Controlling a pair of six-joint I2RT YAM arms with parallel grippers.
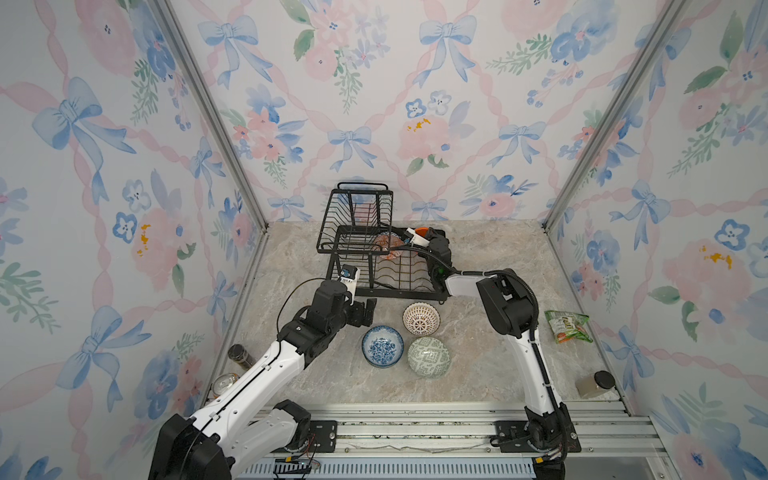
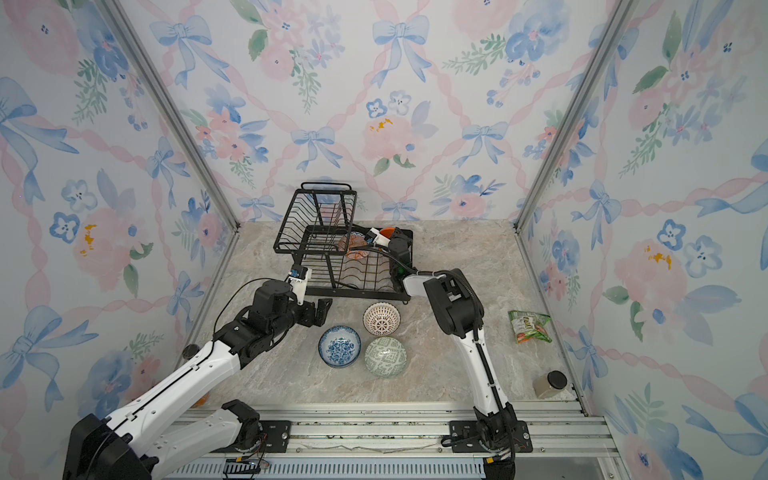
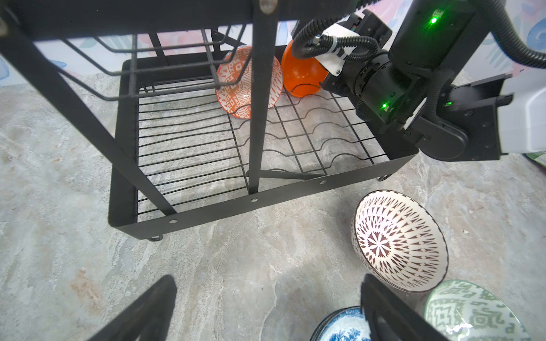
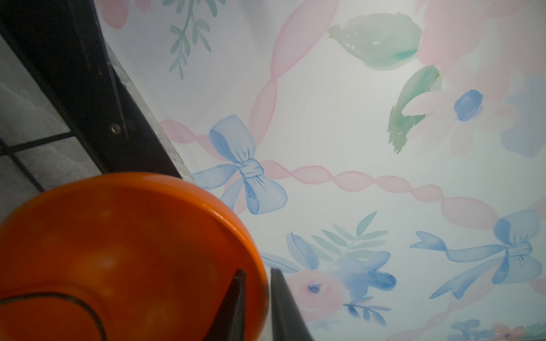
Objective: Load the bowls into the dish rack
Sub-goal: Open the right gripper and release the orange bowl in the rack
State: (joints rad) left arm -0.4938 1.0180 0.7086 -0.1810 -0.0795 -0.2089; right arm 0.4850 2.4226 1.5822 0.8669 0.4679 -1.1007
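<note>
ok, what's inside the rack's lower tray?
Two bowls stand on edge at the far end of the dish rack: a patterned orange-and-white bowl and a plain orange bowl, whose rim the right gripper straddles. The right arm hides the corner behind it.

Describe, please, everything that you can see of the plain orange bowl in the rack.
The orange bowl is plain and glossy, like glazed ceramic, with no pattern. It stands tilted on edge at the far right corner of the dish rack's lower tray, beside the red-and-white patterned bowl. The right pincer straddles its rim, one finger inside, one outside; whether it grips cannot be told.
</note>
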